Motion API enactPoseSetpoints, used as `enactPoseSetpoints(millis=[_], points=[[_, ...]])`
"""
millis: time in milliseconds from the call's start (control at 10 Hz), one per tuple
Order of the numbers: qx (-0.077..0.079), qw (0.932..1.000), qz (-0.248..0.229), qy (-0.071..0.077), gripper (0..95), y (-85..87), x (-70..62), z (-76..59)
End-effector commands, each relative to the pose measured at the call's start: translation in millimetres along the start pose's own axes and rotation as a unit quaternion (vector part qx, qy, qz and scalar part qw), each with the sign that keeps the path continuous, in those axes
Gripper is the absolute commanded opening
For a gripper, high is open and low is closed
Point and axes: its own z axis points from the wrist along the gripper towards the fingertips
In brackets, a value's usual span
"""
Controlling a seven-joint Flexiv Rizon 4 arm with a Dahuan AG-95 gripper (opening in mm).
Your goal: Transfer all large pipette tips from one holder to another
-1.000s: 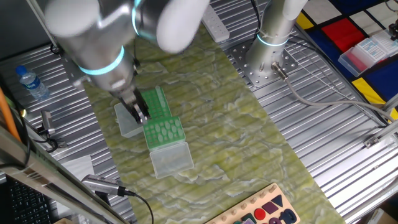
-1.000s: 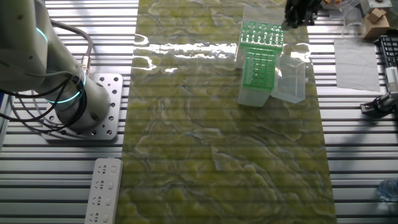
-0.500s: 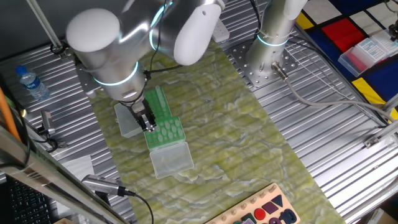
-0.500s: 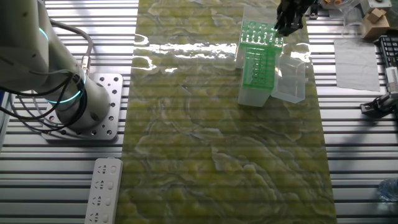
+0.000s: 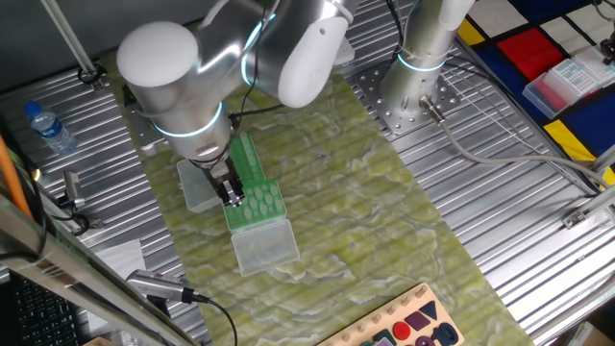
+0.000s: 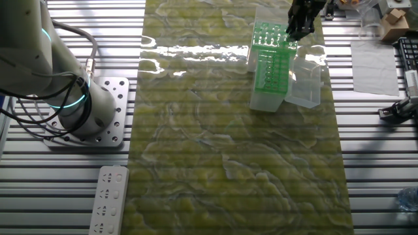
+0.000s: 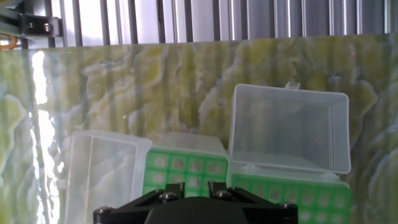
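Two green racks stand side by side on the mat. The nearer rack (image 5: 256, 204) shows rows of pale round dots, the large pipette tips (image 5: 259, 200). The other rack (image 5: 242, 157) lies behind it. My gripper (image 5: 232, 191) hangs low at the left edge of the nearer rack, at the junction of the two racks. From the other side it sits at the rack's (image 6: 274, 36) right corner, gripper (image 6: 298, 29). In the hand view the fingers (image 7: 173, 188) stand slightly apart over the left rack (image 7: 185, 167), green showing between them. The right rack (image 7: 292, 194) lies beside it.
Clear hinged lids lie open beside the racks (image 5: 198, 188) (image 5: 265, 246) (image 7: 290, 127) (image 7: 102, 175). A water bottle (image 5: 48, 128) stands at the far left. A board with coloured pieces (image 5: 408, 327) lies at the front. The arm base (image 5: 423, 58) is bolted to the right of the mat.
The gripper has moved down and along the racks toward the one with the pale dots. The racks and lids have not moved.
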Motion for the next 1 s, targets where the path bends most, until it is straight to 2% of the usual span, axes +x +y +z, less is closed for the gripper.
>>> enactPoseSetpoints(millis=[100,800,1000], points=[[0.000,1.0000,0.000,-0.004,19.0,-0.1,0.1,0.8],[-0.001,1.0000,0.008,-0.005,19.0,2.5,3.6,5.4],[-0.001,0.9999,0.008,-0.008,19.0,2.0,11.4,10.0]])
